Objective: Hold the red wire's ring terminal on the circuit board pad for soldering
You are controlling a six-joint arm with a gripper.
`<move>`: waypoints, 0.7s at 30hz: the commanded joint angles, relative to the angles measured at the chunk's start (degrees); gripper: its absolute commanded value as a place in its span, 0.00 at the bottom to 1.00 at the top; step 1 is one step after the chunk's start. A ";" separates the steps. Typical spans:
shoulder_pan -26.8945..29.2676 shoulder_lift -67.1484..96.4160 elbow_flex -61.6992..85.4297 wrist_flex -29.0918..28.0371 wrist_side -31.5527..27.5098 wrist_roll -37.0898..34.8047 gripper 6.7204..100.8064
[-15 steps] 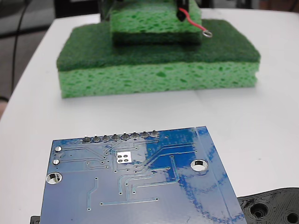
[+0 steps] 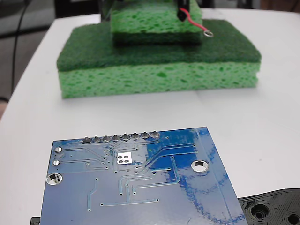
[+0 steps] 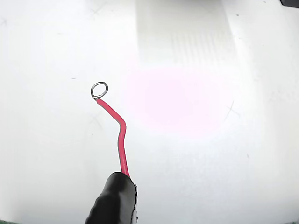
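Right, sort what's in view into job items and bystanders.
Job items:
red wire
ring terminal
circuit board
pad

Just lying about:
two stacked green sponges
black plastic part
white table

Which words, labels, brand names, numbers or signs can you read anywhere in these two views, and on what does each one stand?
None can be read in either view.
The circuit board: only traces, holes and solder points show, no print.
The sponges: no label.
The black plastic part: no marking.
The red wire, its black sleeve and the ring terminal: no marking.
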 commanded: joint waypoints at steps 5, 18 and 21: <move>0.00 0.18 -0.35 -0.09 -0.53 0.00 0.99; 2.90 0.18 -0.62 -0.18 -2.64 0.26 0.99; 2.99 0.18 -2.11 0.18 -2.29 0.35 0.99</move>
